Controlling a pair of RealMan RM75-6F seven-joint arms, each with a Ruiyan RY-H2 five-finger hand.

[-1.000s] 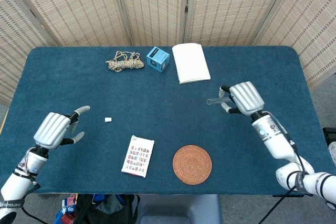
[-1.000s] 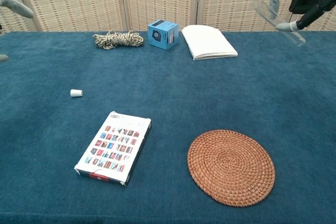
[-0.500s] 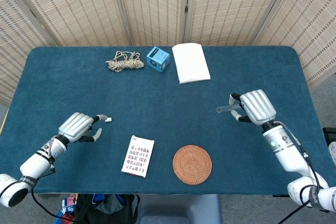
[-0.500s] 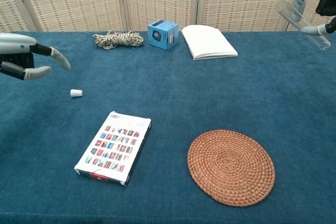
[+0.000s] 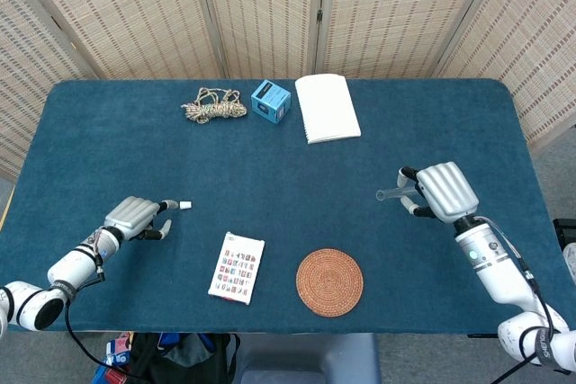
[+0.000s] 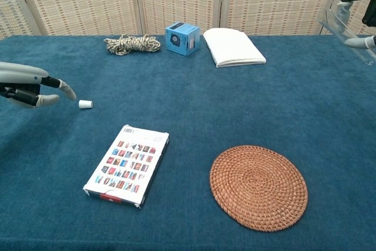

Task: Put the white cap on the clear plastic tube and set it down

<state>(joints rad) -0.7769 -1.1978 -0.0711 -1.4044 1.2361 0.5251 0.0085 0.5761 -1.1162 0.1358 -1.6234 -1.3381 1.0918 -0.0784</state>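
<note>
Cap [image 5: 184, 205] lies on the blue carpeted table [image 5: 108, 132], just beyond the released left hand [image 5: 135, 218]; the right hand [image 5: 436, 193] grasps the tube [image 5: 389, 194] aloft. Woven screens [image 5: 270, 6] stand behind.

white cap [image 5: 184, 205]: small, lying on its side, just beyond the left hand [image 5: 138, 218] fingertips.
clear plastic tube [image 5: 391, 193]: uncapped, being gripped in the right hand [image 5: 438, 192], sticking out leftward.
</note>
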